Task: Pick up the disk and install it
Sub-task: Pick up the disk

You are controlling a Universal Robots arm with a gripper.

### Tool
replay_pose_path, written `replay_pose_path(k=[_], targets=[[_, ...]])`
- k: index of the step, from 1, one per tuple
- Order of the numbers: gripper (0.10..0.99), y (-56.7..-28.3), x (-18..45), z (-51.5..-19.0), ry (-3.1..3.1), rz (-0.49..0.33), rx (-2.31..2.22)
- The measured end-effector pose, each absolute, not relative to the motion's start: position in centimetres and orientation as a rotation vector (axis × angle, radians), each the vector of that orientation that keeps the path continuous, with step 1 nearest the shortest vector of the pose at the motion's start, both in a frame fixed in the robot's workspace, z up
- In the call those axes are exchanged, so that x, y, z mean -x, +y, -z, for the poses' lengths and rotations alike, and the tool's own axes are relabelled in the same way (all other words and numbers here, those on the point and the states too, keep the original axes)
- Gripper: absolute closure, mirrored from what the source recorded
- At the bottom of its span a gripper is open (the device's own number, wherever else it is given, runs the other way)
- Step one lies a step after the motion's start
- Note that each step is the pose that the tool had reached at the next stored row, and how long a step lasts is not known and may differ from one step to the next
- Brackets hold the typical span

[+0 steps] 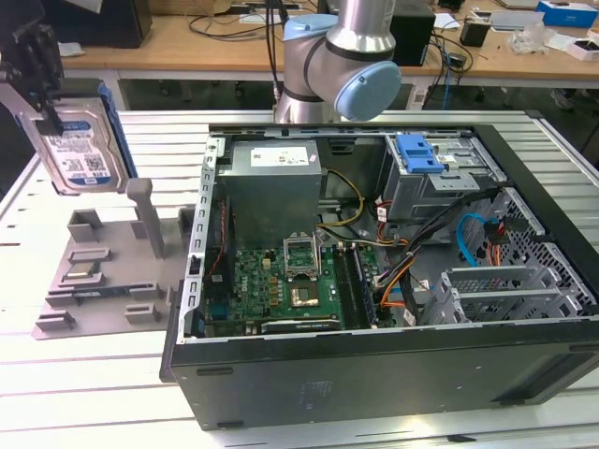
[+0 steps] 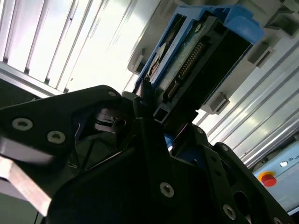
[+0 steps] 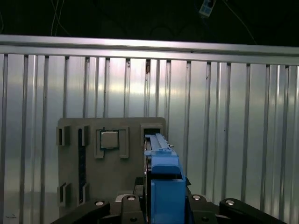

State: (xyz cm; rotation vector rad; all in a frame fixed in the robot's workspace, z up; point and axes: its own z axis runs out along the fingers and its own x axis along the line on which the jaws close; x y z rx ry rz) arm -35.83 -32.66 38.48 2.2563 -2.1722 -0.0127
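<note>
Gripping disk [image 1: 80,150], ribbed metal table [image 1: 84,383], desk [image 1: 187,42] behind

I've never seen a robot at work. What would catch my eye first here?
A black claw holds the disk in the air at the exterior view's left, above a grey parts tray. Beside it lies an open computer case, its green circuit board bare.

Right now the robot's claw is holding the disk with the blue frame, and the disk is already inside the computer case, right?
Not quite. The gripper does hold the disk with the blue frame, but it is not inside the computer case. The exterior view shows it up in the air outside the case, above the grey tray at that view's left.
</note>
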Motion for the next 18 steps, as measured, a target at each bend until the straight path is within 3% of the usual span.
replay_pose_path(k=[16, 18], targets=[[0.718, -32.3, 35.8, -49.4, -2.172, 0.013, -2.256], [0.718, -32.3, 33.0, -49.5, -2.172, 0.013, -2.256]])
